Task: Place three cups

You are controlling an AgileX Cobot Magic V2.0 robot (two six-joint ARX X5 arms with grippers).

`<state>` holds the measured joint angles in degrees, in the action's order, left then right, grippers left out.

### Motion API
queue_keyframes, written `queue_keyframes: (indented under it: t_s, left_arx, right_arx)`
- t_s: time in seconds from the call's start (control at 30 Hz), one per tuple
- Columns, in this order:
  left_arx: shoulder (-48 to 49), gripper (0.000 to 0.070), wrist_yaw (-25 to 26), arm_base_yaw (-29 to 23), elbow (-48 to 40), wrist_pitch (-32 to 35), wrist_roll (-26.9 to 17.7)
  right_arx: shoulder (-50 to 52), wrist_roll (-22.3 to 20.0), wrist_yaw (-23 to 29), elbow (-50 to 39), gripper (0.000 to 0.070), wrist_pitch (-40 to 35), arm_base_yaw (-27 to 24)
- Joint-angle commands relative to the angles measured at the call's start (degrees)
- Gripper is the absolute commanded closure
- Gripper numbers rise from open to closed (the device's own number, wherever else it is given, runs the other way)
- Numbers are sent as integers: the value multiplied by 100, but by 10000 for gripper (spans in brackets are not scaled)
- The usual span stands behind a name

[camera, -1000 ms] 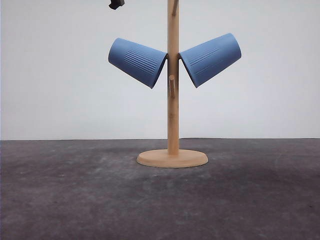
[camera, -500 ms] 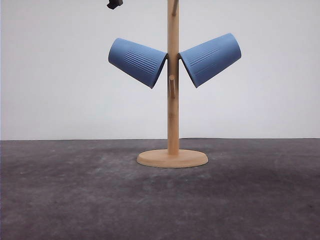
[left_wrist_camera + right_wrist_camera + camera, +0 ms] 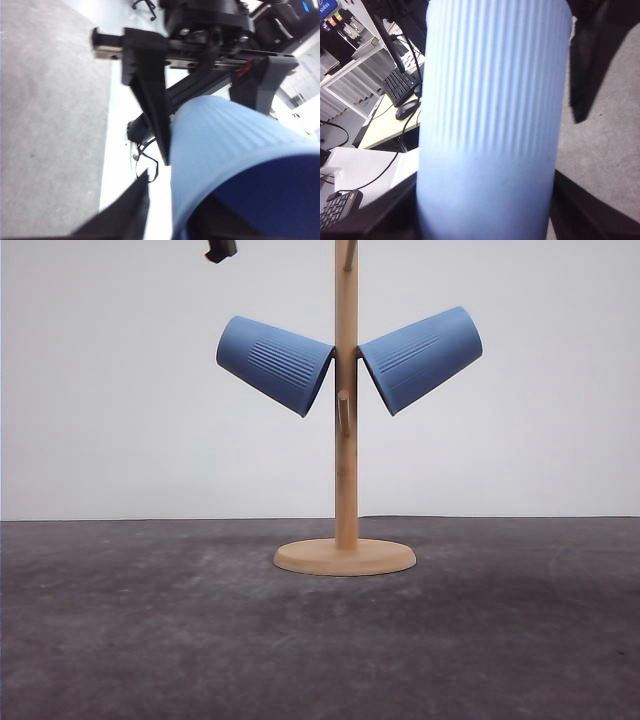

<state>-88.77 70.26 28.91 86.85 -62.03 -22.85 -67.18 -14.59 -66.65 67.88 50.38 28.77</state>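
Two light-blue ribbed cups hang mouth-inward on the wooden rack (image 3: 346,470), one on the left peg (image 3: 275,362) and one on the right peg (image 3: 420,357). A third cup (image 3: 490,115) stands between the dark fingers of my right gripper (image 3: 485,215), which is shut on it. In the left wrist view the same cup (image 3: 235,160) is close up, rim toward the camera, and one right finger (image 3: 152,100) presses its ribbed side. My left gripper (image 3: 172,210) is open. Its visible finger (image 3: 130,210) stands a small gap off the cup's wall.
The rack's round wooden base (image 3: 345,557) rests on the dark grey table (image 3: 150,630). A short bare peg (image 3: 343,412) points forward below the two cups. A dark arm part (image 3: 220,249) pokes in at the top left of the front view.
The dark arm part at the top left of the front view has crept down and left. The rack and its two cups have not moved.
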Motion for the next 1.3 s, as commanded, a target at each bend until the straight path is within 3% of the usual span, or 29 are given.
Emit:
queue_keyframes:
  t_s: [0.0, 0.37, 0.47, 0.57, 0.77, 0.9, 1.07, 1.17, 1.27]
  left_arx:
    - [-59, 498, -14, -53, 114, -49, -2]
    - [-59, 497, -876, -701, 832, -1170, -210]
    - [-59, 497, -1242, -890, 1112, -1491, -214]
    - [-59, 497, -1707, -1063, 1412, -1789, -194]
    - [-59, 497, -2721, -1365, 1967, -1903, 590]
    - [-59, 497, -4072, -1430, 2227, -1891, 1220]
    - [-59, 497, -6041, -1430, 2293, -1717, 1921]
    - [-59, 497, -6575, -1430, 2293, -1667, 2028]
    - [-59, 497, -6640, -1430, 2293, -1636, 2035]
  right_arx:
    - [-55, -99, -31, 92, 381, 9, 24]
    - [-52, -271, 493, 92, 381, 398, -208]
    - [-52, -336, 864, 94, 381, 635, -297]
    - [-52, -273, 1666, 94, 381, 889, -372]
    - [-55, 615, 3622, 94, 381, 957, -306]
    - [-66, 1447, 4475, 94, 381, 647, -118]
    - [-288, 2188, 4896, 94, 381, 128, 140]
    - [-534, 2453, 5039, 94, 382, -74, 218]
    - [-824, 2702, 5209, 94, 381, -263, 221]
